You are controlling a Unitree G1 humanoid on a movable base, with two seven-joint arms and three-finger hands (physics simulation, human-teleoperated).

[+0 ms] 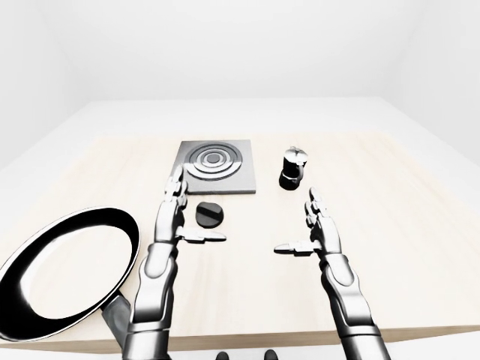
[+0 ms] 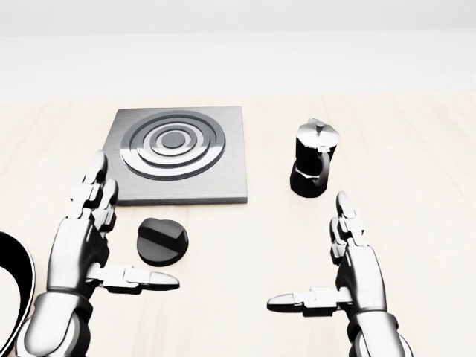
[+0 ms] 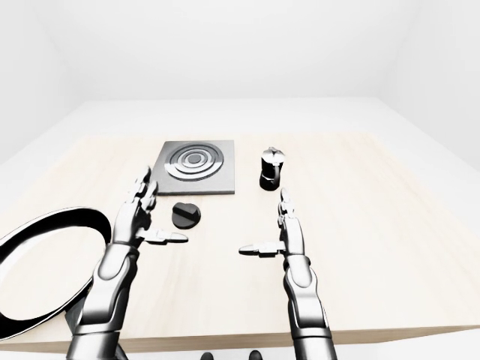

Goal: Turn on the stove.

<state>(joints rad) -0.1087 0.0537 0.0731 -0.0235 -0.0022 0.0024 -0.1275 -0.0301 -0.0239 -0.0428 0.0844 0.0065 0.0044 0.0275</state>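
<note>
The stove [image 2: 175, 152] is a grey square plate with ring burners on the wooden table, upper left of centre in the head view. Its black round knob [image 2: 161, 242] lies on the table just below the plate. My left hand [image 2: 111, 245] is open, fingers up and thumb stretched toward the knob, just left of it and apart from it. My right hand [image 2: 327, 264] is open and empty, lower right of the knob, thumb pointing left.
A black and silver moka pot [image 2: 314, 158] stands right of the stove. A large black frying pan [image 1: 64, 266] lies at the table's lower left in the left-eye view. The wooden table [image 1: 405, 225] ends close below my arms.
</note>
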